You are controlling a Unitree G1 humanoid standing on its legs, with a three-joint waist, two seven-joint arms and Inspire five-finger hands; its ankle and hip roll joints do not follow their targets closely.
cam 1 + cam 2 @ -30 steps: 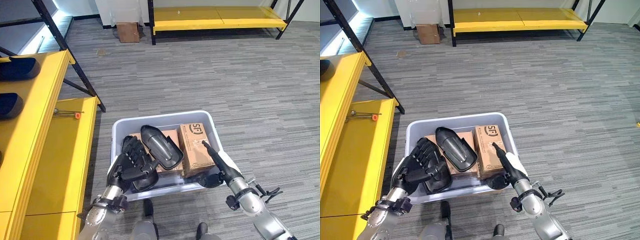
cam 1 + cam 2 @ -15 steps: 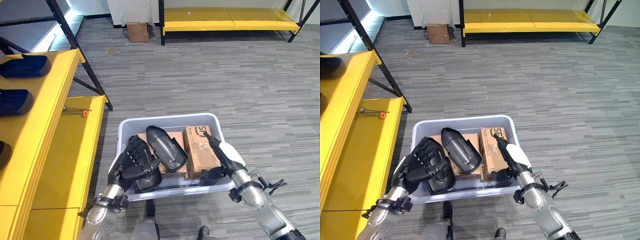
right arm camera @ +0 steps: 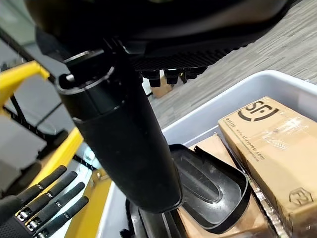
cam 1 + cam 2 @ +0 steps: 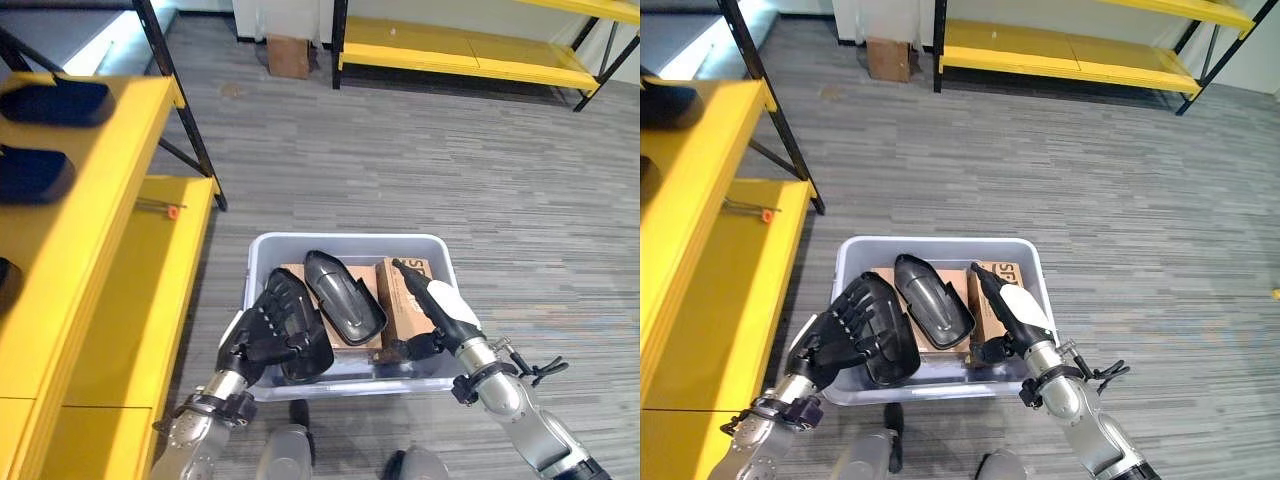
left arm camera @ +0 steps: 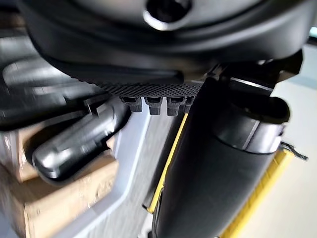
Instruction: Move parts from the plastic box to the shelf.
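One pale grey plastic box is sitting on the grey striped carpet floor, just beside the lower deck of the yellow metal shelf with black uprights.

Inside the box, two black moulded plastic parts are showing:
- one glossy black shell-shaped part is lying on top of the cartons, hollow side up in the right wrist view;
- one second black part is leaning at the box's near left corner, right under the left hand.

Two brown cardboard cartons are also lying in the box: one flat carton under the shell-shaped part, and one printed carton along the right wall.

Left hand: its dark fingers are held straight and slightly spread over the outer face of the second black part, hovering above it and not curling round it.

Right hand, with its white back-of-hand cover: it is reaching over the box's near right rim, with its fingers extended straight and close together above the printed carton, pinching nothing.

On the shelf's upper decks, at least three dark parts are lying one below another along the view's left edge. One thin rod with an orange tip is lying on the lower deck.

One second yellow shelf is standing across the floor, with one small brown cardboard box on the floor near it.
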